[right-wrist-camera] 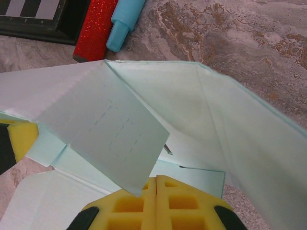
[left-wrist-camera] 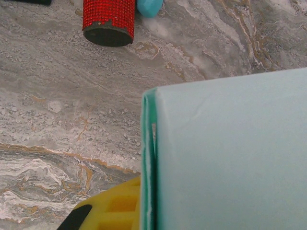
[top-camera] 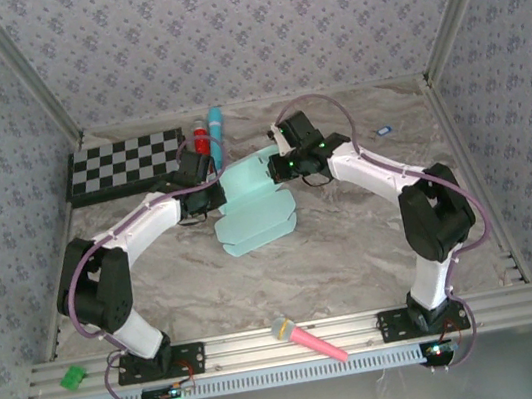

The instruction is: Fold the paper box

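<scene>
The paper box point(top-camera: 252, 207) is a pale mint sheet in the middle of the marble table, partly folded up, with scalloped flaps lying flat towards the front. My left gripper point(top-camera: 205, 184) is at its left side, shut on a raised panel. In the left wrist view that panel's edge point(left-wrist-camera: 148, 158) stands against one yellow finger point(left-wrist-camera: 115, 206), and the other finger is hidden behind the paper box point(left-wrist-camera: 230, 153). My right gripper point(top-camera: 286, 164) is at the sheet's far right. Its yellow fingers point(right-wrist-camera: 157, 179) are pressed together, shut, under raised panels of the paper box point(right-wrist-camera: 110, 124); one flap corner rests on a fingertip.
A checkerboard point(top-camera: 126, 164) lies at the back left. A red glitter cylinder point(top-camera: 201, 139) and a cyan tube point(top-camera: 217, 131) lie just behind the sheet. A pink microphone-like object point(top-camera: 309, 340) rests on the front rail, a green piece point(top-camera: 72, 376) at the front left, and a small dark item point(top-camera: 384, 130) at the back right.
</scene>
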Robot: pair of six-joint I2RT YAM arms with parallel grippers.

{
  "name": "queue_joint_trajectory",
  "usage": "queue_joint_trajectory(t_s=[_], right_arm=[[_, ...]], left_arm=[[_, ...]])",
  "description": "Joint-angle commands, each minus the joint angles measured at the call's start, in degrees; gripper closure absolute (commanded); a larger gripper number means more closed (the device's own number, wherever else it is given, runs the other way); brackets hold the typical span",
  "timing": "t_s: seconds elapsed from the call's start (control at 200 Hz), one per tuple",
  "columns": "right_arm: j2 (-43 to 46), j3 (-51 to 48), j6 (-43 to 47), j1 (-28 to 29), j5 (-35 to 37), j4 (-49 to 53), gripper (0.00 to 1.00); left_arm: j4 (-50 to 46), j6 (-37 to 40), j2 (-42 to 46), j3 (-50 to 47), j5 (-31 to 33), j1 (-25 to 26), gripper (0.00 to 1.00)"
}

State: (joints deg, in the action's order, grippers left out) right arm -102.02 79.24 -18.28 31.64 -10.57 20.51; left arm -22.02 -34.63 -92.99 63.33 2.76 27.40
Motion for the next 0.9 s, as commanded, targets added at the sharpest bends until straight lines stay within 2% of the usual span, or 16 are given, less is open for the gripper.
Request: queue_joint_trajectory(t_s=[0.0,0.16,0.325,0.895], right_arm=[[1.6,-0.7,-0.5,0.1,1.7,-0.1,0.96],[3.5,-1.0,0.2,0.7,9.6,2.9,0.95],[4.6,-2.5,0.1,0.6,14.0,4.7,0.91],[0.2,-1.3,1.0,1.5,15.1,6.5,0.91]], left_arm=[[1.0,-0.6,1.7,1.0,-0.8,0.2,1.0],[1.0,-1.1,1.6,1.0,-0.4,0.2,1.0],[1.1,-1.1,1.5,1.2,-0.6,0.2,1.0],[1.0,-1.1,1.4,1.6,-1.0,0.1,1.0]])
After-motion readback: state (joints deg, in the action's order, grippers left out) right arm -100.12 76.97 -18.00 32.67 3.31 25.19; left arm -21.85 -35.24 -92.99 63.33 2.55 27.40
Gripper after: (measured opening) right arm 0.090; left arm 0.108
